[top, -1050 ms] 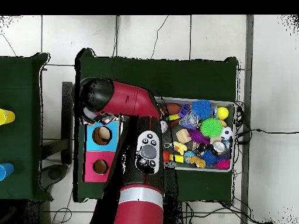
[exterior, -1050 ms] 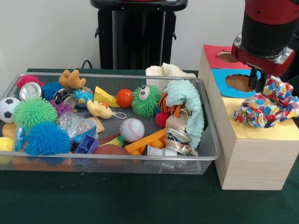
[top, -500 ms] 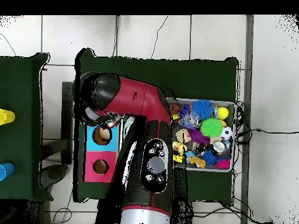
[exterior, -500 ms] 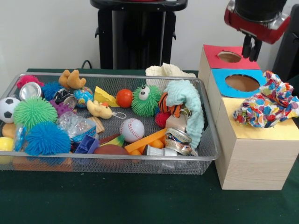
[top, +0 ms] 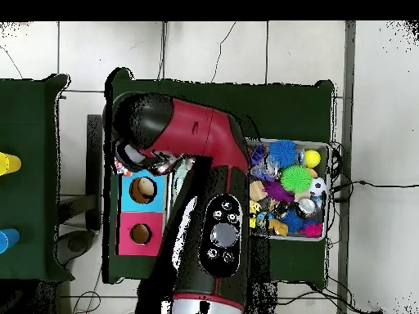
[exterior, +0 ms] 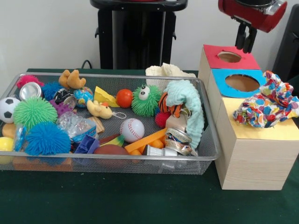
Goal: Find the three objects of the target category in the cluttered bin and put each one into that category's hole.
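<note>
Claw (exterior: 246,38) hangs empty, fingers close together, above box (exterior: 252,158); crumpled cloth (exterior: 268,105) (soft, light, prob. limp) sits over yellow panel — pinch a raised fold.

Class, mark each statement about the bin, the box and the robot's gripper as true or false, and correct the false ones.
1. The gripper holds the multicoloured cloth. False: it is empty, raised above the box; the cloth lies on the yellow section.
2. The baseball lies inside the wire bin. True.
3. The blue section sits between the red section and yellow ones. True.
4. The cloth has dropped fully through a hole. False: it rests on top of the box.
5. The soccer ball is at the bin's box-side end. False: it is at the opposite end.
</note>
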Available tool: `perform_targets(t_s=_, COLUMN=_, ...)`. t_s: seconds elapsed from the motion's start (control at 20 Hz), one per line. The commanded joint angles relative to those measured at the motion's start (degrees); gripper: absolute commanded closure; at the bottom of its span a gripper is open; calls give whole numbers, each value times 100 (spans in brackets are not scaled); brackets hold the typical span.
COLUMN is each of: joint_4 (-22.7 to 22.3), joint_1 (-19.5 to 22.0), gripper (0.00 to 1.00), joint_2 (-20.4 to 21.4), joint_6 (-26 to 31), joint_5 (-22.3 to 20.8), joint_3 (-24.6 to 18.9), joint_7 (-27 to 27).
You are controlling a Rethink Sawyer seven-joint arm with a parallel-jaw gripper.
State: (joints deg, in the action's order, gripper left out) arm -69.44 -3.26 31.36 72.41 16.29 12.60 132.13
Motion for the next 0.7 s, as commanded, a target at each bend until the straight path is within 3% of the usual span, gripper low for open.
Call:
perform_targets(t_s=0.05, joint_4=872, joint_1=379, gripper=100, joint_2=-1102, joint_6=247, joint_5=-525, joint_3=-98, joint_7=712)
perform_targets(t_s=0.45, joint_4=1746, joint_1=627, gripper=100, joint_2=-1514, joint_6=569, joint_5=-638, joint_3=-188, joint_7=477)
perform_targets(t_s=0.55, joint_4=1755, joint_1=610, gripper=100, joint_2=-1452, joint_6=659, joint_5=-602, joint_3=-194, joint_7=528)
perform_targets(t_s=0.7, joint_4=1126, joint_1=436, gripper=100, joint_2=-971, joint_6=546, joint_5=-445, joint_3=-197, joint_7=655)
